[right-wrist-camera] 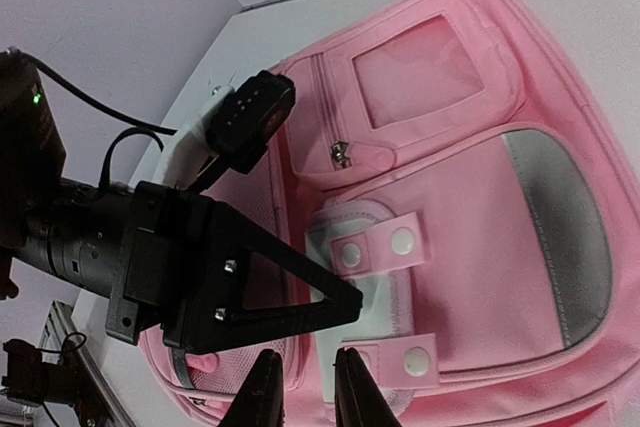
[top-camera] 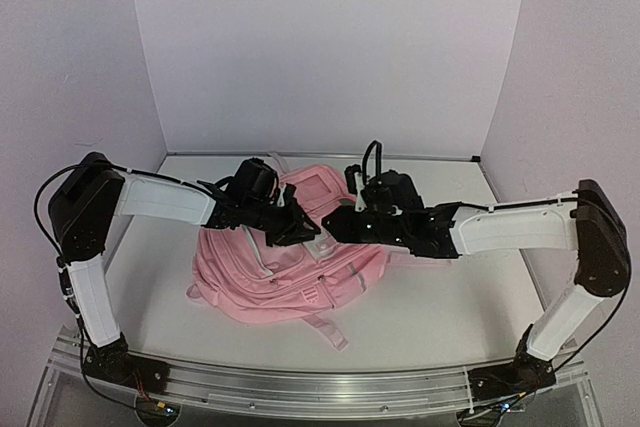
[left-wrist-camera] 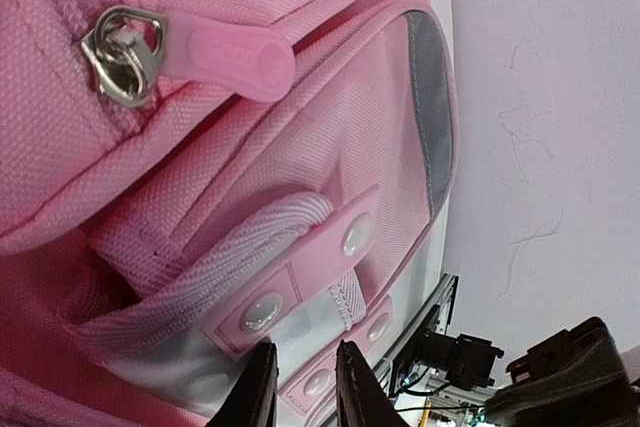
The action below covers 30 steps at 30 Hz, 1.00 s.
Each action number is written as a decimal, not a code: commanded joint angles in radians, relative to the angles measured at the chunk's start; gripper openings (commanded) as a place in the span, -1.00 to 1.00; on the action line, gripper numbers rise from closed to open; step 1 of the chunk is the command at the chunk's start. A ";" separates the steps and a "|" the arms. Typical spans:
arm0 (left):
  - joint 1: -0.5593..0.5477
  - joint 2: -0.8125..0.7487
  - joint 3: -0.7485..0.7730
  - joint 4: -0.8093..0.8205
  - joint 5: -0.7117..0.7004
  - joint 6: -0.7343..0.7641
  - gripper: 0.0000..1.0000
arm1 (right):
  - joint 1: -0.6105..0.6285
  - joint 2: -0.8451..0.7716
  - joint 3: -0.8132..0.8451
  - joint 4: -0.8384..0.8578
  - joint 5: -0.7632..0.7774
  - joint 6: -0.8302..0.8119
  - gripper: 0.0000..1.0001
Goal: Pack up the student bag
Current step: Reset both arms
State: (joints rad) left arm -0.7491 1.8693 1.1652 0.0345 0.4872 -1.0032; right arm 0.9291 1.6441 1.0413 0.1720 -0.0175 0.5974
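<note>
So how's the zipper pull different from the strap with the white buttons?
The zipper pull is a smooth pink tab on a shiny metal slider; the snap strap is a flat band with round pale snaps. The pull is rounded; the strap is longer, crossing a ribbed band. Both are pink.

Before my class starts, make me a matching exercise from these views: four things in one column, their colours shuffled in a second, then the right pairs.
Things:
1. bag
2. table
3. panel on the bag's front
4. left gripper

Colours:
A. black
B. grey
C. pink
D. white

Pairs: 1-C; 2-D; 3-B; 4-A
</note>
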 commanded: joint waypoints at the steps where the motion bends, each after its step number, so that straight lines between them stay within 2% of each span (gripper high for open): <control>1: 0.018 0.028 0.019 -0.010 -0.056 0.005 -0.57 | 0.013 0.081 0.058 0.037 -0.068 -0.009 -0.69; 8: 0.029 0.045 -0.002 0.023 -0.059 -0.002 -0.61 | 0.013 0.219 0.096 0.037 -0.002 0.032 -0.83; 10: 0.030 0.055 -0.009 0.027 -0.065 0.000 -0.62 | 0.011 0.263 0.105 0.021 0.042 0.074 -0.94; 13: 0.035 0.067 -0.026 0.030 -0.090 0.000 -0.63 | 0.002 0.299 0.090 0.006 0.095 0.137 -0.97; 19: 0.039 0.078 -0.047 0.052 -0.099 0.012 -0.62 | -0.016 0.315 0.076 -0.002 0.073 0.182 -0.98; 23: 0.041 0.032 -0.032 0.046 -0.109 0.055 -0.59 | -0.017 0.222 0.091 -0.004 0.056 0.146 -0.94; 26: 0.046 -0.040 -0.015 0.008 -0.143 0.130 -0.41 | -0.018 0.126 0.098 -0.019 0.074 0.102 -0.82; 30: 0.071 -0.138 0.022 -0.126 -0.201 0.250 0.23 | -0.024 0.045 0.121 -0.097 0.122 0.043 -0.65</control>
State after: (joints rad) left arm -0.7316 1.8489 1.1567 0.0852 0.4252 -0.9119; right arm 0.9200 1.8101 1.1191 0.1549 0.0304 0.7107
